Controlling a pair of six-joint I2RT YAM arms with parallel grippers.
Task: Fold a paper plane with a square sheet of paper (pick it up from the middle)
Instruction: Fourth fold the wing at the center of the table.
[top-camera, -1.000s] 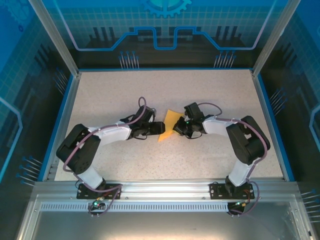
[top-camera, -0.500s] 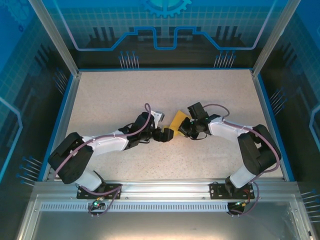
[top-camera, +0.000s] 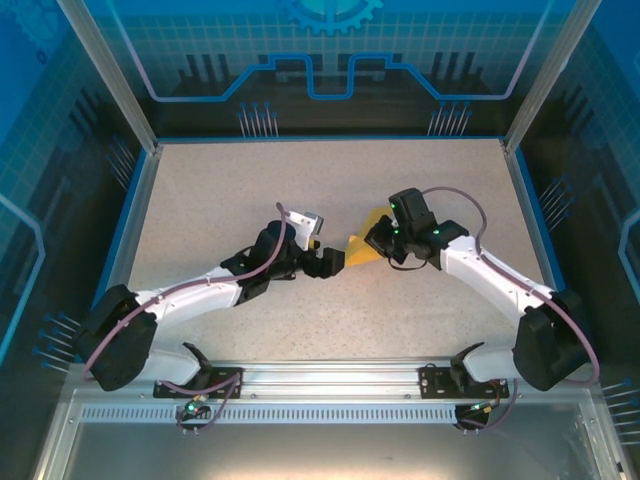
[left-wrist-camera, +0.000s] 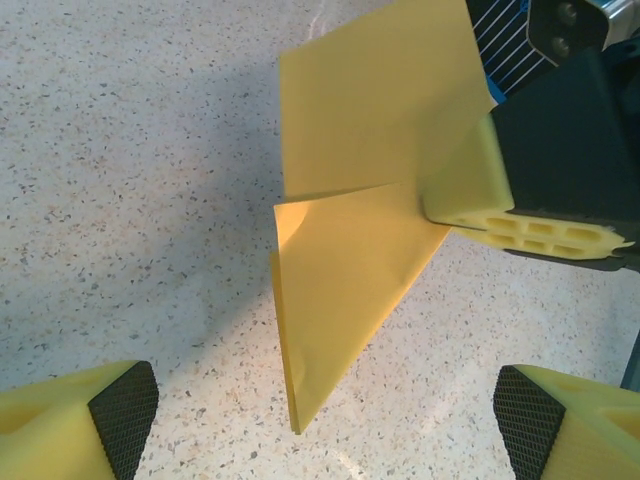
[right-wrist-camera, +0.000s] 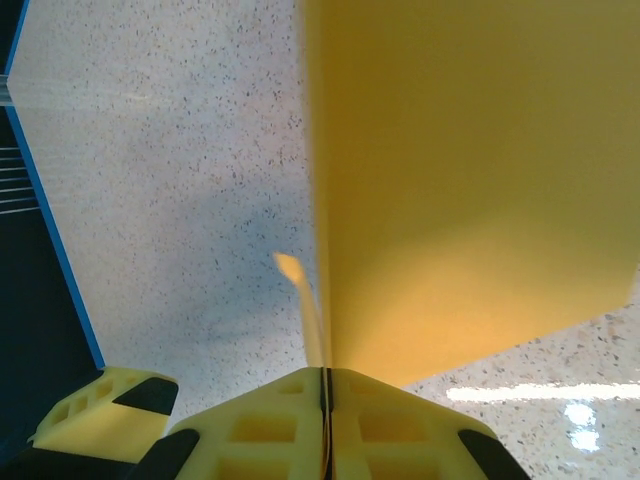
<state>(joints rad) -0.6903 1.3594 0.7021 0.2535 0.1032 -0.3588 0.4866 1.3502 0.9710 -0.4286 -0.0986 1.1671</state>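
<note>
Jaws of the right gripper (right-wrist-camera: 323, 385) are pinched flat on 1 edge of the sheet of paper (left-wrist-camera: 370, 160), holding it upright and clear of the bench (left-wrist-camera: 120, 150); jaws of the left gripper (left-wrist-camera: 325, 408) stand wide apart just short of its hanging folded corner, touching nothing. The left should probably close squarely on that loose flap, low down; a skewed bite could crumple the crease. The left wrist view shows the flap and fold line; the top view shows how the 2 arms meet mid-bench.
</note>
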